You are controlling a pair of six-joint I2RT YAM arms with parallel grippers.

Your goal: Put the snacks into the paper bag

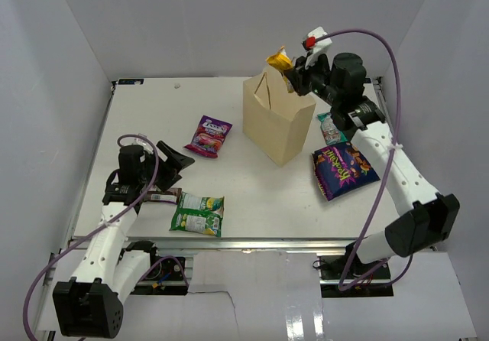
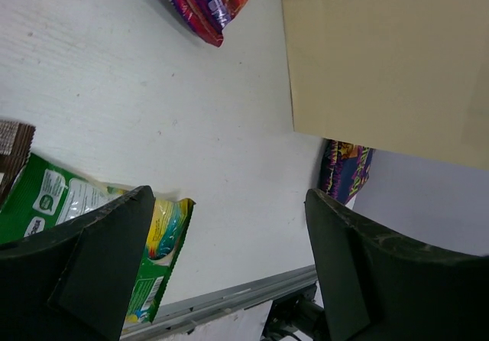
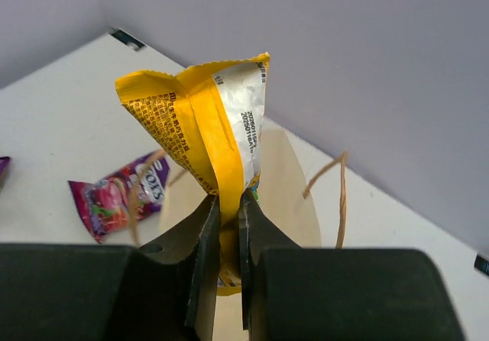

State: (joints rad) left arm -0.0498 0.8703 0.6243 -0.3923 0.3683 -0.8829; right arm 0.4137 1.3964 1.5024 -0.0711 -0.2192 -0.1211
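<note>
Yellow foil snack wrapper (image 3: 206,119) clamped in my right hand (image 3: 228,203) | tan kraft paper bag (image 1: 276,123) directly beneath that hand | left hand (image 2: 229,199) fingers spread apart

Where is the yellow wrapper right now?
The yellow wrapper is up in the air, right of centre in the top view, pinched by the right gripper just above the paper bag.

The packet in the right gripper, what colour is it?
Yellow packet with silver foil lining; right wrist view shows it best.
</note>
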